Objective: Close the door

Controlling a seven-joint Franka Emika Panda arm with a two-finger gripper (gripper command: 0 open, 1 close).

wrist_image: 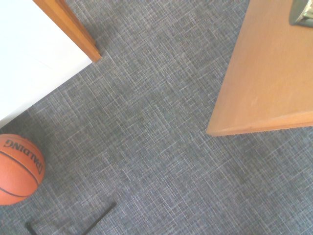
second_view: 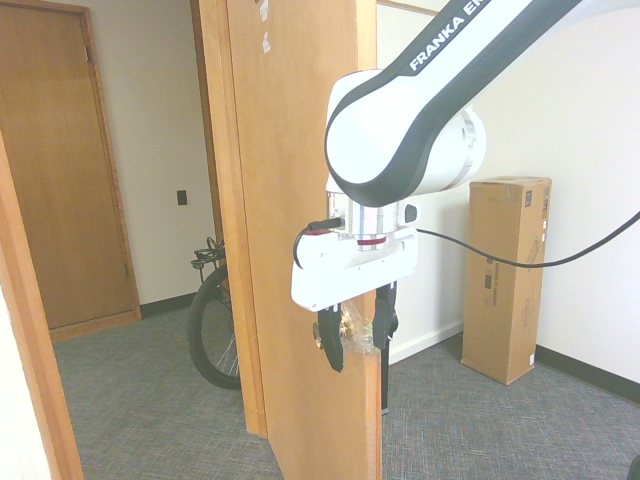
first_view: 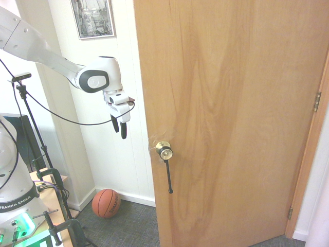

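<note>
The light-brown wooden door (first_view: 231, 118) stands ajar, its free edge toward the arm and its hinges (first_view: 317, 101) at the right. A round brass knob (first_view: 164, 151) with a thin black rod (first_view: 168, 177) hanging from it sits near that edge. My gripper (first_view: 120, 126) hangs open, fingers pointing down, a little left of the door's edge and above the knob's height, touching nothing. The second exterior view shows the door (second_view: 290, 150) nearly edge-on behind my gripper (second_view: 358, 335), with the knob glinting between the fingers. In the wrist view the door's lower corner (wrist_image: 264, 73) stands over grey carpet.
An orange basketball (first_view: 106, 203) lies on the carpet by the white wall, below the gripper, and also shows as the basketball (wrist_image: 17, 169) in the wrist view. A framed picture (first_view: 93, 18) hangs above. Beyond the door are a bicycle wheel (second_view: 210, 330), a tall cardboard box (second_view: 505, 280) and another shut door (second_view: 60, 170).
</note>
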